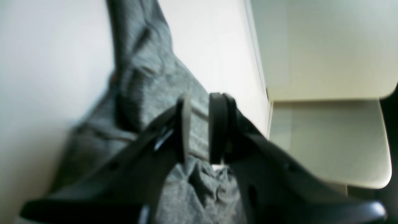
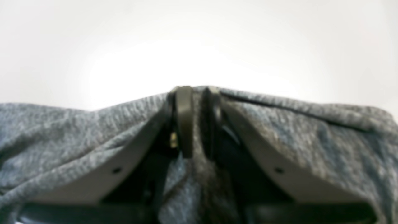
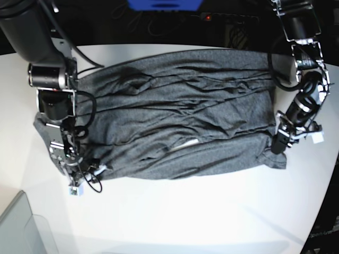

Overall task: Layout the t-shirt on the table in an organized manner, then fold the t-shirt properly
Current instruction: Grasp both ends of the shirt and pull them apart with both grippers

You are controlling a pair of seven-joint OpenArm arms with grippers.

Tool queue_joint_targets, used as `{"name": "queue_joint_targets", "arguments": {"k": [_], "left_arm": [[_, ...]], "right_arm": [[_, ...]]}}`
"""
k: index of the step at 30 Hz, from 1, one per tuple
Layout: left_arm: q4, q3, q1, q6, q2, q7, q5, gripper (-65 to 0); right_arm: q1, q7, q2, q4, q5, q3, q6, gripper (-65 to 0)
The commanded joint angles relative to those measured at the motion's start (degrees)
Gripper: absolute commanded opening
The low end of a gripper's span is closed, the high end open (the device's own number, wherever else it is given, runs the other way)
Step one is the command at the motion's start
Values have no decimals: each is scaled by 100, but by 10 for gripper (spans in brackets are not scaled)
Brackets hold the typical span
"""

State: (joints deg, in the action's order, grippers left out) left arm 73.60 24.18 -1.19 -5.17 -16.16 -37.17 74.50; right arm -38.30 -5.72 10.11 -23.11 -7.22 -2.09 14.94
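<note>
Base view is showing the t-shirt (image 3: 180,127) lying spread across the white bench (image 3: 222,211), its long side running left to right, wrinkles crossing the middle. Both arms are working at opposite ends of the near edge. On the left of this view, the right gripper (image 3: 74,177) is reaching down at the near-left corner of the cloth; its wrist camera is showing the fingers (image 2: 184,121) drawn close and pinching a raised ridge of grey knit (image 2: 77,130). On the right, the left gripper (image 3: 276,145) is above the near-right corner, and its own camera is showing the fingers (image 1: 183,127) standing a little apart with nothing between them, the fabric lying beyond. Holding the near-left corner is likely meant to tension that edge, so the garment can be pulled flat or folded over evenly.
</note>
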Motion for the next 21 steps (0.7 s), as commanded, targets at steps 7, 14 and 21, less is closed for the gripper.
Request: {"name": "queue_joint_targets", "arguments": {"k": [7,14,21], "left_arm": [[108,-612,-562,-41,135,64,-861,-542],[-446,-902,-1186,-50,531,64,-2285,-542],[-1923,-911,-2092,-76,794,213,-3674,-542]], "right_arm": [[-578,550,48,-155,-12,-42,-1120,-575],[134,259,207,-1693,-38,-59,-1340,-575],[1364,-1384,75,-3733,-38,-59,-1340,-576]]}}
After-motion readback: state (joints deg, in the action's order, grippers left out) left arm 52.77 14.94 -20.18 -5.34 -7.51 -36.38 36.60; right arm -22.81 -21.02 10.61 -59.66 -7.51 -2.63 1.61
